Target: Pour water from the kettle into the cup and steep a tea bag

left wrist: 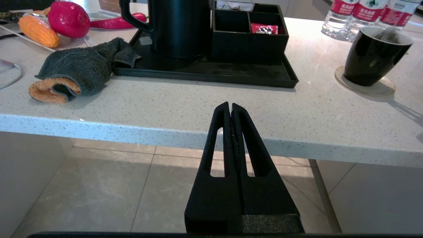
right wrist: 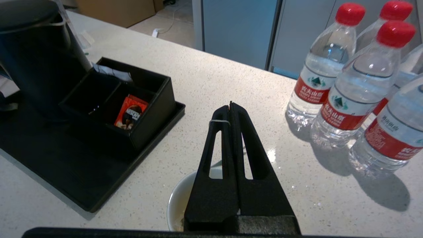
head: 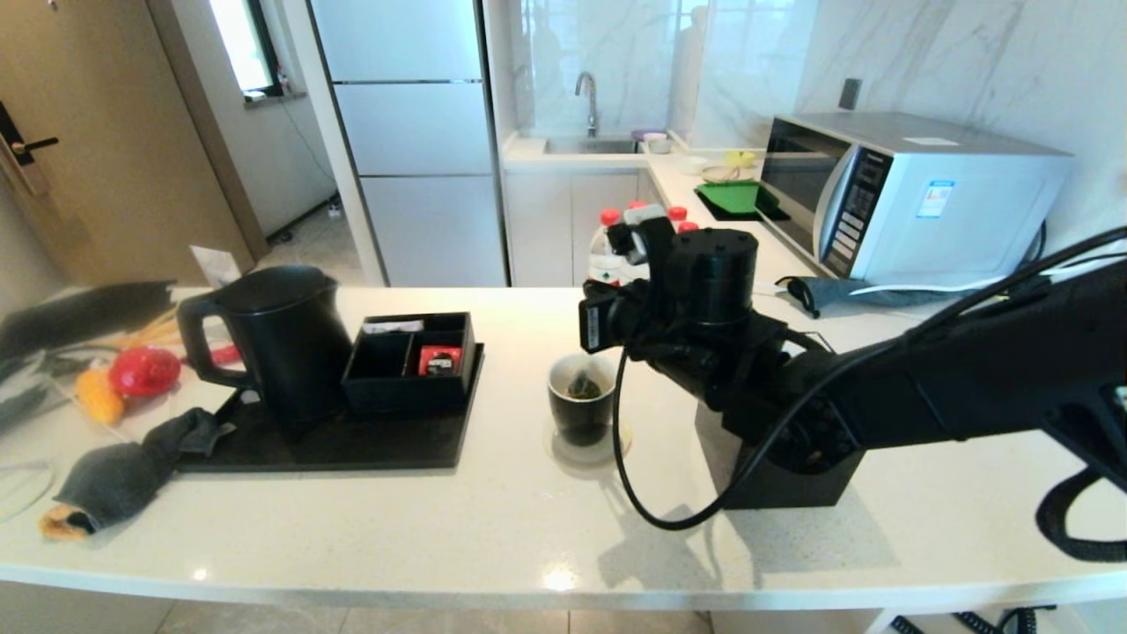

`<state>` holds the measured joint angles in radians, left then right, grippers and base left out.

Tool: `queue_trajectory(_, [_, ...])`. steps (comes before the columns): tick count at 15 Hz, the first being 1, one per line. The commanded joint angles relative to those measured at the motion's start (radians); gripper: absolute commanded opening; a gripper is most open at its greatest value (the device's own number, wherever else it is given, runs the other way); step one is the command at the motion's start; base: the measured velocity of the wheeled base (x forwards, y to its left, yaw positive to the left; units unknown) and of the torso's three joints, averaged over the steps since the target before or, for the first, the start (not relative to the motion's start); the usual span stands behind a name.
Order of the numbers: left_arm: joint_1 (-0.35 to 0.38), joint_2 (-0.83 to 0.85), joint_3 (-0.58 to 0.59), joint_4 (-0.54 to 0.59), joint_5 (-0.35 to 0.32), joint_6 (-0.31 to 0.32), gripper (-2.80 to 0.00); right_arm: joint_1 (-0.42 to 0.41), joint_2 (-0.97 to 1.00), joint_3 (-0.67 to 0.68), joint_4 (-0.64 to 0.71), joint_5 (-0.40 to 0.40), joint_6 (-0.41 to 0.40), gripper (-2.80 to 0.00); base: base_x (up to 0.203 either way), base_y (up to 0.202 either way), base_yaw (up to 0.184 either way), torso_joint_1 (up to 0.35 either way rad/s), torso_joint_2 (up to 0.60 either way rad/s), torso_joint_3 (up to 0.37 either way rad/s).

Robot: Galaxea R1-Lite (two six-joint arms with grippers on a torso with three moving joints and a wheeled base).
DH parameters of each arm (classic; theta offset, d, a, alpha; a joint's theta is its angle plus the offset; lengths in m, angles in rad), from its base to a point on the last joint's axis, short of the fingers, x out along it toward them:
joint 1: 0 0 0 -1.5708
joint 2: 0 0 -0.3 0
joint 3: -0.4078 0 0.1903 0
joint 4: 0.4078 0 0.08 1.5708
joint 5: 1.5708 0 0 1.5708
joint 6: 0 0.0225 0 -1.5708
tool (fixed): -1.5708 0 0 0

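Nearest the right wrist camera, the right gripper (right wrist: 230,106) had its two black fingers pressed together, pinching a thin whitish string (right wrist: 218,121) that looped over one finger near the tip. It hovered directly above the small round cup, glossy black outside and white inside (head: 581,398), probably so that the bag could hang into the water without the string slipping in.

Inside the cup, the small grey-green pyramid-shaped tea bag (head: 583,386) sat low against the white wall; the head view showed dark liquid around it, so pouring looked finished and steeping under way. That cup rested on a pale round coaster (left wrist: 365,86).

Further out toward the robot's left, the matte black electric kettle with its big loop handle (head: 277,348) stood upright on a flat black tray (head: 370,449), just beside a black compartmented box (head: 409,361) holding a small red packet (head: 439,359). Clear water bottles with red caps (right wrist: 355,89) stood beyond the cup.

The left gripper (left wrist: 230,107) waited off the counter's front edge, fingers closed on nothing, well apart from everything.

Much stayed hidden: the right wrist view cut off most of the cup, the paper tag could not be made out, and the water level was unclear.
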<state>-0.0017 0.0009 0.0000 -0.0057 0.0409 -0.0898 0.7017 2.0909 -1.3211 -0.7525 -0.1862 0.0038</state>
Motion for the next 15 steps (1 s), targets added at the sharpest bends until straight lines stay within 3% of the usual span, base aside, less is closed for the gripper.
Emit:
queue_trajectory(1, [0.000, 0.001, 0.000, 0.000, 0.001, -0.001, -2.80, 0.001, -0.048, 0.006, 0.001, -0.001, -0.001, -2.80, 0.000, 0.000, 0.000, 0.000, 0.00, 0.000])
queue_trajectory(15, [0.000, 0.001, 0.000, 0.000, 0.001, -0.001, -2.80, 0.076, 0.043, 0.067, -0.038, -0.009, -0.009, -2.80, 0.000, 0.000, 0.000, 0.000, 0.00, 0.000])
